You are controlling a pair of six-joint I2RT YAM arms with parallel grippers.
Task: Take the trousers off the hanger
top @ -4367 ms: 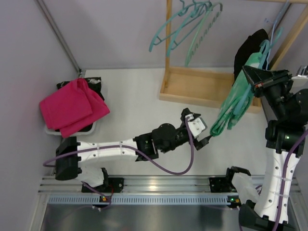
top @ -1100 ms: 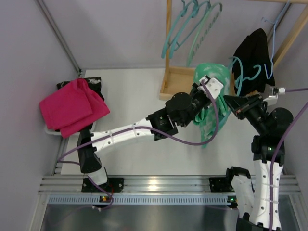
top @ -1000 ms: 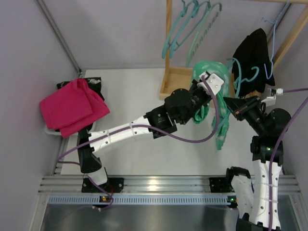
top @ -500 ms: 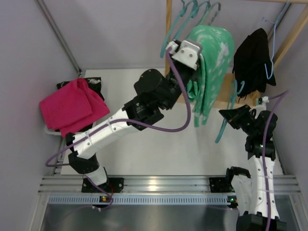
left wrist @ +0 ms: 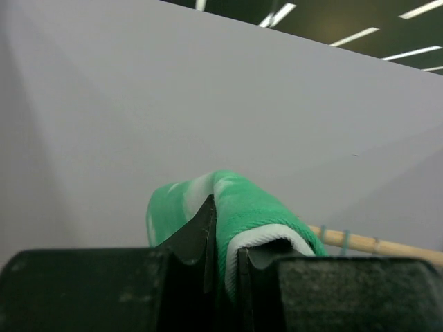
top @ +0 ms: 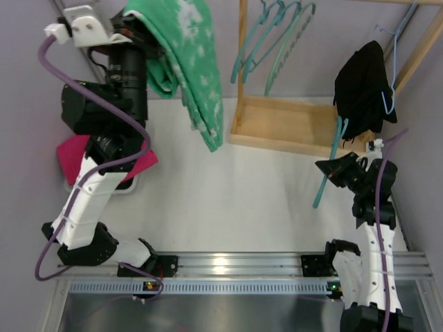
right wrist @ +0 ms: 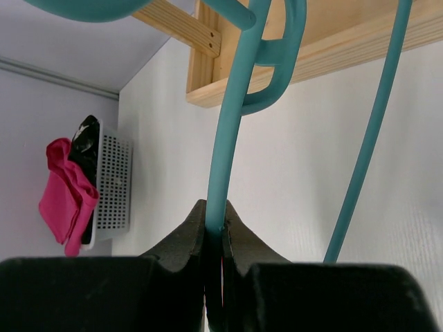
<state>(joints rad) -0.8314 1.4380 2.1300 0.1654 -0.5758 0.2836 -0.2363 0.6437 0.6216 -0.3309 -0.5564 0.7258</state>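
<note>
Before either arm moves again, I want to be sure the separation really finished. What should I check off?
1. Trousers off the hanger: ok. They hang from the left gripper at the far left, and the hanger is at the right, well apart.
2. Left gripper's hold: ok, shut on a fold of fabric.
3. Right gripper's hold: ok, shut on the hanger's bar.
4. Trousers' lower end clear of the table: cannot tell from above.
5. Hanger's upper end clear of the black garment: cannot tell, because they overlap in the top view.
</note>
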